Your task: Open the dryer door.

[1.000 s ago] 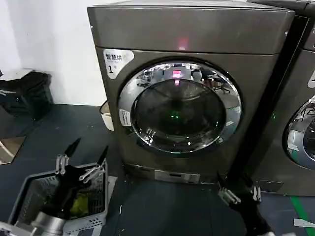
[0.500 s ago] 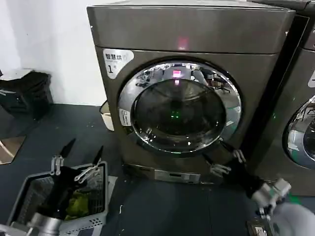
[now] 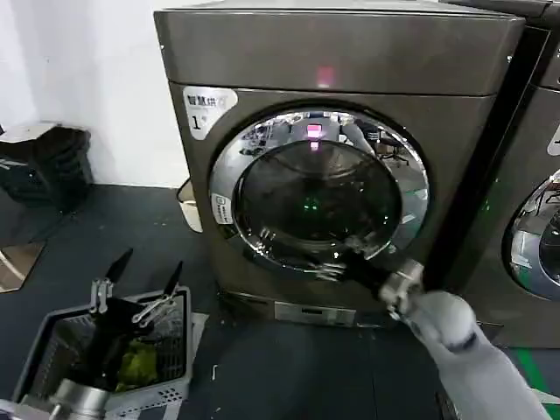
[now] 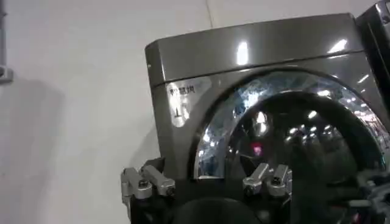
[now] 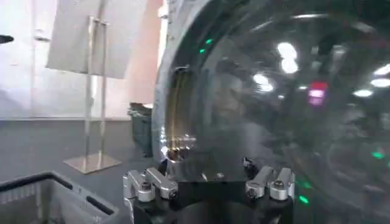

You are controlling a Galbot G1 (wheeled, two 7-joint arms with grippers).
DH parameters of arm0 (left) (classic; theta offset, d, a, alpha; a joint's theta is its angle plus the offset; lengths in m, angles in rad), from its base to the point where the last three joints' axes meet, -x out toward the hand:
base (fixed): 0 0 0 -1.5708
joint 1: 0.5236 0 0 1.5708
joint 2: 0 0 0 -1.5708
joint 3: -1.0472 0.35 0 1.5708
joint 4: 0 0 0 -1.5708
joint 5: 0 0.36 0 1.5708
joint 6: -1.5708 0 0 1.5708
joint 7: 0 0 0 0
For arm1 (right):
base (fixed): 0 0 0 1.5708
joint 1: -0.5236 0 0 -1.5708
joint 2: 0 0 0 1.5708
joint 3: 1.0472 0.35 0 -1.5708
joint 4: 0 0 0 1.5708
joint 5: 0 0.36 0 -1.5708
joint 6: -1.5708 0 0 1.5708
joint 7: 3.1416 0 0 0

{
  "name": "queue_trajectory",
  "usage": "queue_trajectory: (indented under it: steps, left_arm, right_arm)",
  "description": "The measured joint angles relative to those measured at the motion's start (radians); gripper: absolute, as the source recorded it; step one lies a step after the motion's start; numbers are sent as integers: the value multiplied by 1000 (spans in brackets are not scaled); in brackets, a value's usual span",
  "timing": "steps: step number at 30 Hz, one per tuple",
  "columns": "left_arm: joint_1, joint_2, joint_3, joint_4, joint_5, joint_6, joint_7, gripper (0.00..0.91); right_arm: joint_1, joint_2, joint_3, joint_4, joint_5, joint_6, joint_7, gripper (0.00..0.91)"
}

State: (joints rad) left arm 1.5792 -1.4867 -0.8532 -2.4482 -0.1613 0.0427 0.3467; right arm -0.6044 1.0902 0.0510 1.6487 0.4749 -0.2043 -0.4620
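The dryer (image 3: 332, 52) is a dark grey-bronze front-loader with a silver label marked "1". Its dryer door (image 3: 229, 175) is shut, a chrome ring around dark glass. My right gripper (image 3: 341, 258) is open and reaches up to the lower right part of the chrome ring, its tips against or just in front of it. From the right wrist, the gripper (image 5: 206, 164) faces the door glass (image 5: 292, 109) close up, with nothing between its fingers. My left gripper (image 3: 140, 278) hangs open over a basket at the lower left, far from the door (image 4: 292, 128), holding nothing (image 4: 198, 161).
A grey mesh basket (image 3: 52, 350) with something green in it stands on the dark floor at the lower left. A black bin (image 3: 48, 162) sits by the white wall on the left. A similar neighbouring machine (image 3: 534, 219) stands close on the right.
My right arm has swung up and to the left, from low near the floor at the right to the door's lower chrome ring. The left gripper has barely shifted.
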Motion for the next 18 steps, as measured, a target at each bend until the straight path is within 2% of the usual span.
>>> queue_trajectory:
  steps: [18]
  left_arm:
    - [7, 4, 0, -4, 4, -3, 6, 907]
  right_arm:
    - [158, 176, -150, -155, -49, 1, 28, 907]
